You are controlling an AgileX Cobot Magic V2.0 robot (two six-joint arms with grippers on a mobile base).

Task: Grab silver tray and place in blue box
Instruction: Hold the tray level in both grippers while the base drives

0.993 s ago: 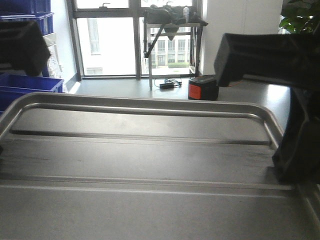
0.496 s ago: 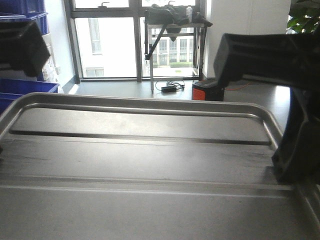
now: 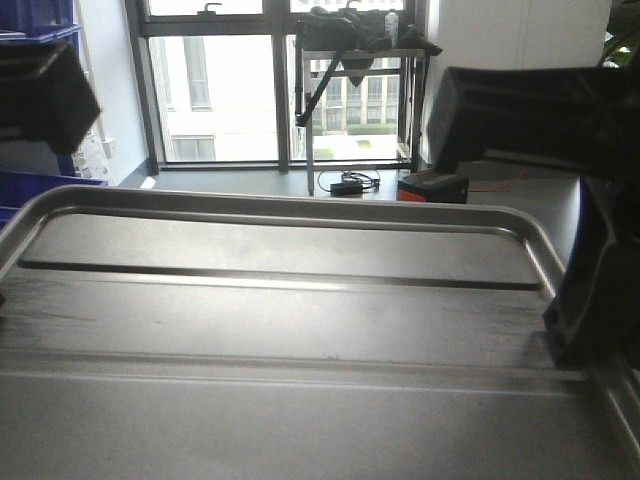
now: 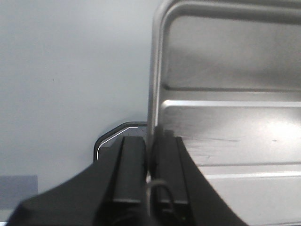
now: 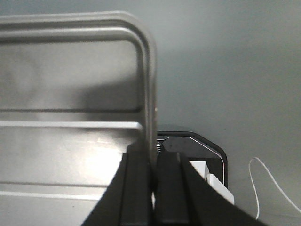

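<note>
The tray (image 3: 300, 330) fills the lower two thirds of my front view, its far rim running across mid-frame and two raised lines crossing its floor. It hangs between my two arms, with grey floor (image 4: 61, 70) showing past its edges in both wrist views.

The blue box (image 3: 45, 182) shows only as a strip at the left edge of the front view, just above the tray's far left corner; most of it is hidden.

My left gripper (image 4: 150, 141) sits at the bottom centre of the left wrist view. Its two fingers are pressed together on the tray's left rim, one on the outside and one on the inside. My right gripper (image 5: 151, 157) does the same on the right rim, at the bottom centre of the right wrist view, clamped with the rim running up between the fingers.

A black corner of my own base shows just right of the right gripper, with a thin white cable (image 5: 268, 181) at lower right.
</note>
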